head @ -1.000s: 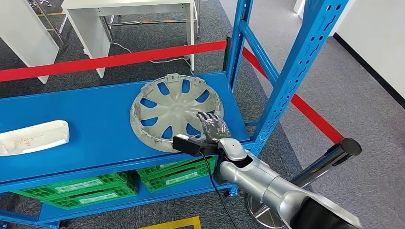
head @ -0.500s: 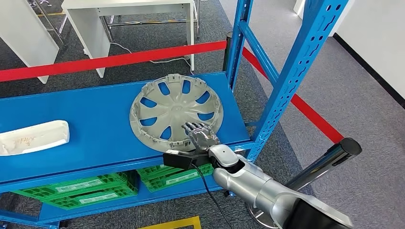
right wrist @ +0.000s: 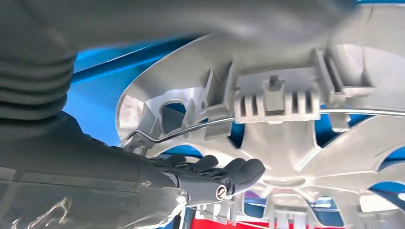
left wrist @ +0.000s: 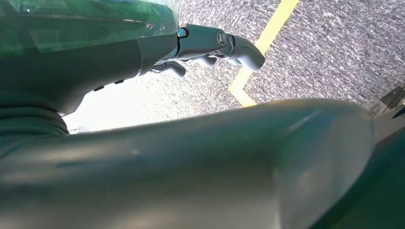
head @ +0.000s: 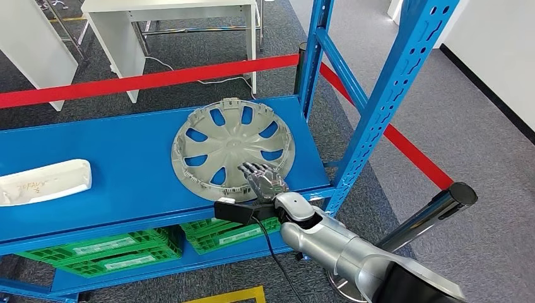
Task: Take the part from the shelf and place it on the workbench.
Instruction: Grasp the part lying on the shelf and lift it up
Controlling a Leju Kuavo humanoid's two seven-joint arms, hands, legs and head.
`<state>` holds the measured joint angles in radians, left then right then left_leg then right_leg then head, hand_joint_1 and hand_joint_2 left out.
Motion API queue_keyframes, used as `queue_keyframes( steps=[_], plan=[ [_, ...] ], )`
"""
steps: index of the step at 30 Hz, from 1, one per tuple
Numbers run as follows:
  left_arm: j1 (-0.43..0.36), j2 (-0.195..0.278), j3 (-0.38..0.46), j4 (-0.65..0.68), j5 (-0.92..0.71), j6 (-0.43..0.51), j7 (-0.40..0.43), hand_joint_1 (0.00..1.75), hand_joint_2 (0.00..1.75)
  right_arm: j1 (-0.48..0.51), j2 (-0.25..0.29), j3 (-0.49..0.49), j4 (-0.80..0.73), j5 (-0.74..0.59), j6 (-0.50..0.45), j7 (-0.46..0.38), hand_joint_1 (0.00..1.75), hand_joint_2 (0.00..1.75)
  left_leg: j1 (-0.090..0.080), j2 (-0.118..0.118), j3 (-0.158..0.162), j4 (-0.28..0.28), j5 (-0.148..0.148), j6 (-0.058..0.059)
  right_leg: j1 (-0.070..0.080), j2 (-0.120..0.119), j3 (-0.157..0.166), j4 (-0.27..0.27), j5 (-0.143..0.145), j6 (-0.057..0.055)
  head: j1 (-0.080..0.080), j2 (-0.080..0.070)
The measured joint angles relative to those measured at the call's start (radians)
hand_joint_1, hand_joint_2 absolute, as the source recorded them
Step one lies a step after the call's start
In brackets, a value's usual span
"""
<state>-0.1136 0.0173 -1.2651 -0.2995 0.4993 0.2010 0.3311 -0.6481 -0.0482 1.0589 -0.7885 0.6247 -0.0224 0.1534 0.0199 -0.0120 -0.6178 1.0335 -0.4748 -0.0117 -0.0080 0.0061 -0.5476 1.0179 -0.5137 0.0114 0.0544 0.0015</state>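
The silver hubcap (head: pixel 232 149) lay inner side up on the blue shelf (head: pixel 113 170), towards the shelf's right end and close to its front edge, its clips and wire retaining ring showing plainly in the right wrist view (right wrist: pixel 267 100). The right hand (head: pixel 264 179) reached in over the front edge of the shelf and lay on the hubcap's near rim, fingers (right wrist: pixel 239 171) stretched forward over the inside of the cover. They looked extended and close together, not curled round the rim, so I judged that the hand touched the part without gripping it; whether the thumb had hooked under the edge could not be told.

The left hand (left wrist: pixel 215 45) hung over grey carpet and a yellow floor line, fingers partly bent and holding nothing.

Further along the shelf, near its left end, lay a white moulded part (head: pixel 44 182). Green crates (head: pixel 120 252) sat on the level below. A red barrier tape (head: pixel 145 80) ran behind the rack, and white tables (head: pixel 170 12) stood beyond it.

As for progress, the task seemed barely begun: the reach was made, but the hubcap rested flat on the shelf. Grasping, lifting it out past the blue upright (head: pixel 391 95) and carrying it to the workbench all remained.
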Motion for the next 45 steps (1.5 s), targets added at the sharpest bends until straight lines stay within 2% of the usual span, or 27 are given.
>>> queue_keyframes(
  steps=[30, 34, 45],
  plan=[
    [0.0, 0.008, -0.016, 0.0, -0.005, 0.002, -0.002, 0.0, 0.0, 0.008, -0.002, -0.004, 0.0, -0.02, -0.049, -0.017, 0.0, 1.75, 0.0, 0.0, 0.0, 0.0, 0.0, 0.0, 0.0, 0.0, 0.0, 0.0, 0.0, 0.0, 0.0, 0.0],
    [0.0, 0.008, -0.017, 0.0, -0.004, 0.002, -0.003, 0.0, 0.0, 0.01, -0.002, -0.005, 0.0, -0.021, -0.053, -0.02, 1.75, 1.75, 0.0, 0.0, 0.0, 0.0, 0.0, 0.0, 0.0, 0.0, 0.0, 0.0, 0.0, 0.0, 0.0, 0.0],
    [0.0, 0.008, -0.017, 0.0, 0.0, 0.023, -0.006, 0.0, 0.0, 0.017, -0.003, -0.008, -0.003, -0.024, -0.061, -0.021, 1.75, 1.75, 0.0, 0.002, 0.002, 0.0, 0.0, 0.0, 0.0, 0.001, 0.0, 0.0, 0.0, 0.0, 0.0, 0.0]
  ],
)
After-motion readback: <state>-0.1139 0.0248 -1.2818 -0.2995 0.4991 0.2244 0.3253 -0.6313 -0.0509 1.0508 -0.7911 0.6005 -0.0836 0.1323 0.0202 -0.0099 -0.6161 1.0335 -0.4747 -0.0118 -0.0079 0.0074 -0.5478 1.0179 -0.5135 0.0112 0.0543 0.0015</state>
